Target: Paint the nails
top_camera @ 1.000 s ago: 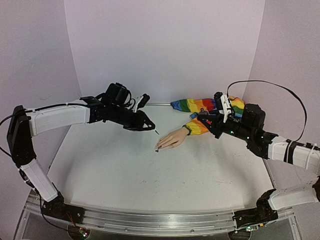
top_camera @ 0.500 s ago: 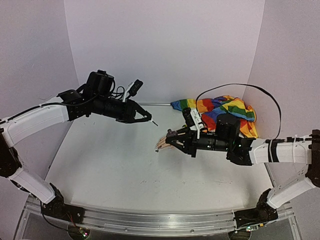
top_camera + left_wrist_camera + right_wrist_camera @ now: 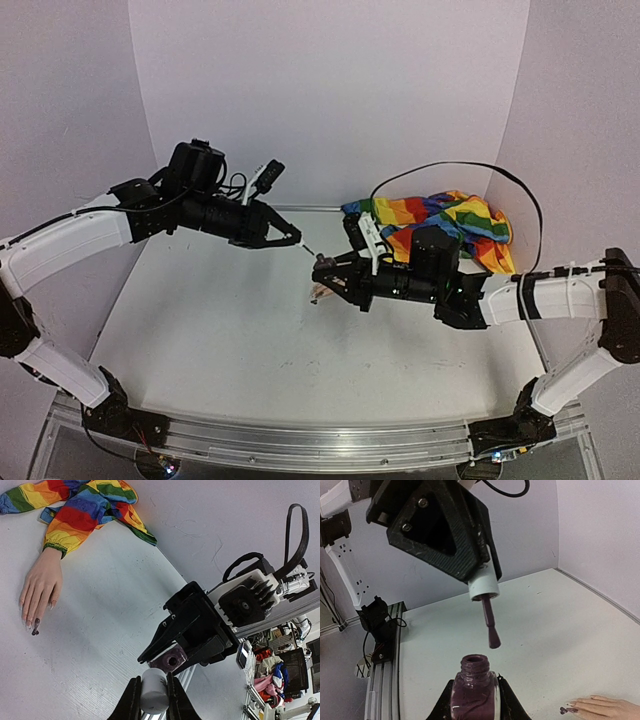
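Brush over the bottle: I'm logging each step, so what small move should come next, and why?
Probably ease the brush down into the bottle. The left gripper holds it tip-down just above the open mouth, and the right gripper holds the bottle upright beneath it.

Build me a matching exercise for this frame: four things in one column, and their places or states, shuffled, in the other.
Things:
1. polish bottle
2. brush
3. mannequin hand
4. rainbow sleeve

Places or states:
A. lying flat, palm down, on the table
B. uncapped, clamped in the right gripper
C. heaped in the far right corner
D. held by its white cap in the left gripper, poised over the open bottle

Pairs: 1-B, 2-D, 3-A, 4-C.
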`<move>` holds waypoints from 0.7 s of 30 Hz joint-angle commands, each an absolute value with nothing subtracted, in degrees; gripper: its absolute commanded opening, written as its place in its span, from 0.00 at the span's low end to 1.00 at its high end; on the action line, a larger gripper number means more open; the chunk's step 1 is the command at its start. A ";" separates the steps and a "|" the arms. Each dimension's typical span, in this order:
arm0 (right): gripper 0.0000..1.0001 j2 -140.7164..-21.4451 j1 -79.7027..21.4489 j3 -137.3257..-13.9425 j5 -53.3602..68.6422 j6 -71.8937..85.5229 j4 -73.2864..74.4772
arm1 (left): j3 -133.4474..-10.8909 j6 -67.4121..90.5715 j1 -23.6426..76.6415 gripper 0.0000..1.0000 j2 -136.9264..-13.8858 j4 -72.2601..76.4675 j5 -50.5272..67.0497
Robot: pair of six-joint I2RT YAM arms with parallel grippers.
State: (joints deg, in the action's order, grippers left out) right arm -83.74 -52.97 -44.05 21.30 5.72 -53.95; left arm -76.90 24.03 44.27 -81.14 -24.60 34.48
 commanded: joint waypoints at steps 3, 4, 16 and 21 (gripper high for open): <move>0.00 -85.73 -53.00 -48.33 20.33 4.76 -57.92 | -79.48 23.38 44.69 0.00 -78.20 -24.70 35.60; 0.00 -86.10 -53.08 -48.67 20.50 4.78 -57.81 | -79.53 23.38 44.80 0.00 -78.29 -24.70 35.67; 0.00 -85.63 -53.01 -47.70 19.90 4.41 -59.70 | -79.03 22.94 45.53 0.00 -79.16 -24.78 35.26; 0.00 -85.30 -53.06 -47.17 21.19 4.23 -60.31 | -79.36 22.68 45.53 0.00 -79.46 -25.29 34.53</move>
